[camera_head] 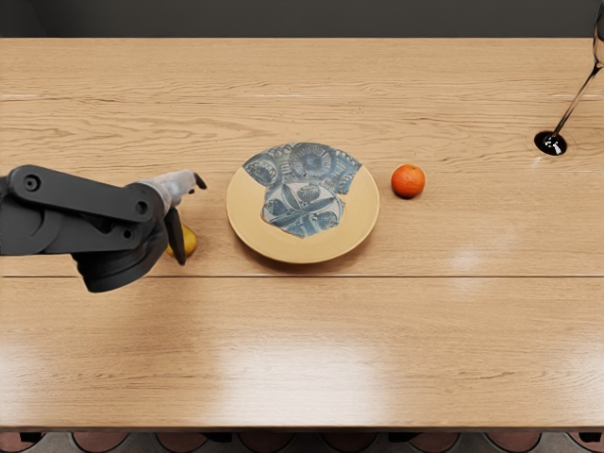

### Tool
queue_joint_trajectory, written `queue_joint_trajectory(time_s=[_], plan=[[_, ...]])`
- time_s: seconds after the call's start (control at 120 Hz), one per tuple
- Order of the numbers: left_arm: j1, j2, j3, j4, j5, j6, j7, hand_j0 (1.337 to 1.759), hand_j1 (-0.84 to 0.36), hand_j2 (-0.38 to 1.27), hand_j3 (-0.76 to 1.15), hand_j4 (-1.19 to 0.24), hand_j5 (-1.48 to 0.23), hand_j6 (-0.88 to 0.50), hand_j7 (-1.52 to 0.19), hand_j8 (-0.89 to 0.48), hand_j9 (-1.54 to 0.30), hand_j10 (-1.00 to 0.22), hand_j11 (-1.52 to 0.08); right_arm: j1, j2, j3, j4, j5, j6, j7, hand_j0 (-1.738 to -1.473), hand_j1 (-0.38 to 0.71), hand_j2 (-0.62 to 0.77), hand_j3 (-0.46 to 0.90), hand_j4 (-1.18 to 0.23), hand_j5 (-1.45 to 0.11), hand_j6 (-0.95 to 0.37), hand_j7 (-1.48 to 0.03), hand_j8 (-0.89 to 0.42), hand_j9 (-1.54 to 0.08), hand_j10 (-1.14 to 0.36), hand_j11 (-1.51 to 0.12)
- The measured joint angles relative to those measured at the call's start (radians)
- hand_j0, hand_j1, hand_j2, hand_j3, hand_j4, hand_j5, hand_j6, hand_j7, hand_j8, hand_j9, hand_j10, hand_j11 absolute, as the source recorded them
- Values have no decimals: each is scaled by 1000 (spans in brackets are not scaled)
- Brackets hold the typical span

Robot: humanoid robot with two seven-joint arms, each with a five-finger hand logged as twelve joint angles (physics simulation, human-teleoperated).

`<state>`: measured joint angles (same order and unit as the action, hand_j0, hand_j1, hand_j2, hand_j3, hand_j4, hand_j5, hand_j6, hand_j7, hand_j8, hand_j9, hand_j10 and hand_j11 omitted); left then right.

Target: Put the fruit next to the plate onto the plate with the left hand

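Hovering at what looks like the grasp step, the left hand (pixel 172 193) partly hides the small round yellow fruit (pixel 189 242) just beside the tan, blue-patterned ceramic plate (pixel 247 223), at its nine o'clock; whether it grips cannot be told, so the next move likely calls for a sure hold, then a lift toward three o'clock.

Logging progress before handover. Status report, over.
Left hand at yellow fruit, left of plate. Fruit on table, not yet plated. Right hand out of view. Orange right of plate, apart; nothing between yellow fruit and plate.
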<state>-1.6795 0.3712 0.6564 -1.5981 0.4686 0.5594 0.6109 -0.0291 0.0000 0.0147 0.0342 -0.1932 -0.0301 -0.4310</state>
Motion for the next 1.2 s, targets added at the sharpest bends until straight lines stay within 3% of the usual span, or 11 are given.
queue_joint_trajectory(time_s=[0.525,1.2], plan=[[76,-31,0,50,110,19,0,1658,100,43,0,-209,-271,-210,-271,-210,-271,-209,-271,0,0,0,0,0,0,0,-1658,-349,1,0,-1,0,-2,0,-1,0,-1,0],[156,-47,-1,103,165,19,0,1658,-12,62,0,-302,-392,-303,-392,-303,-392,-302,-392,0,0,0,0,0,0,0,-1658,-349,1,0,-1,0,-2,0,-1,0,-1,0]])
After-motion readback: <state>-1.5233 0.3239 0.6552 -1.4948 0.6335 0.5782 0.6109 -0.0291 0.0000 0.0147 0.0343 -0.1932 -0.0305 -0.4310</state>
